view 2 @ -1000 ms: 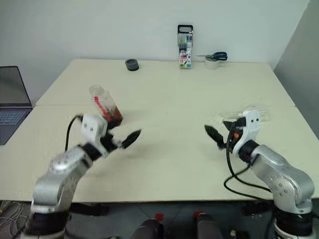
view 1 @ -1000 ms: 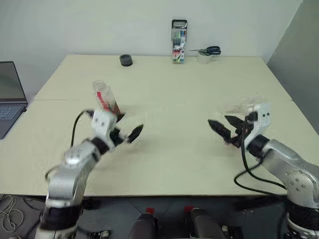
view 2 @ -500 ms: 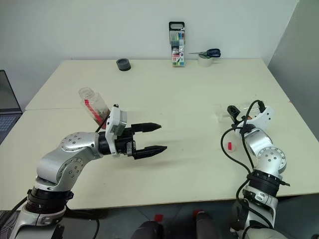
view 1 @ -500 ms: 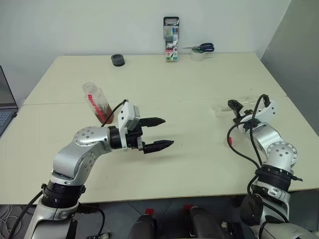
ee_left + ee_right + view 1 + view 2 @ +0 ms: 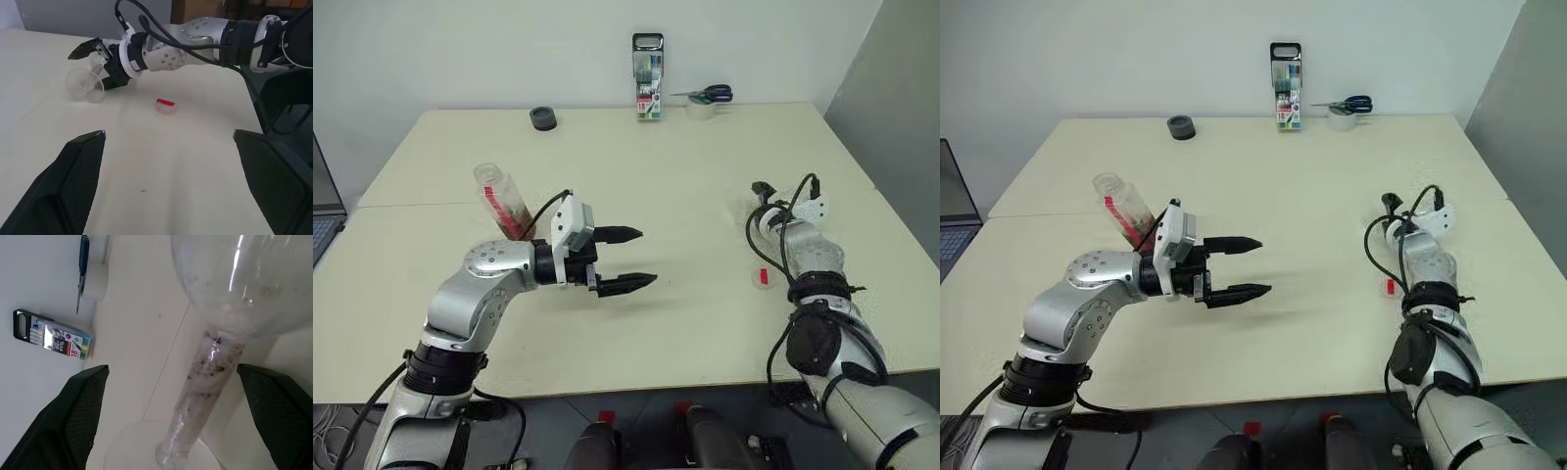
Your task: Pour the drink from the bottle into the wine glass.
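One bottle [image 5: 504,201], one wine glass [image 5: 86,84] (seemingly toppled).

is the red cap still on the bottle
No. The bottle stands behind the left arm with its neck open, and the red cap lies on the table near the right gripper.

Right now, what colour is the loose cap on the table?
Red top on the cap, clear rim; left wrist view shows it best.

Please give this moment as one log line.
left fingers: open, over empty table | right fingers: open around glass stem | cap: on table
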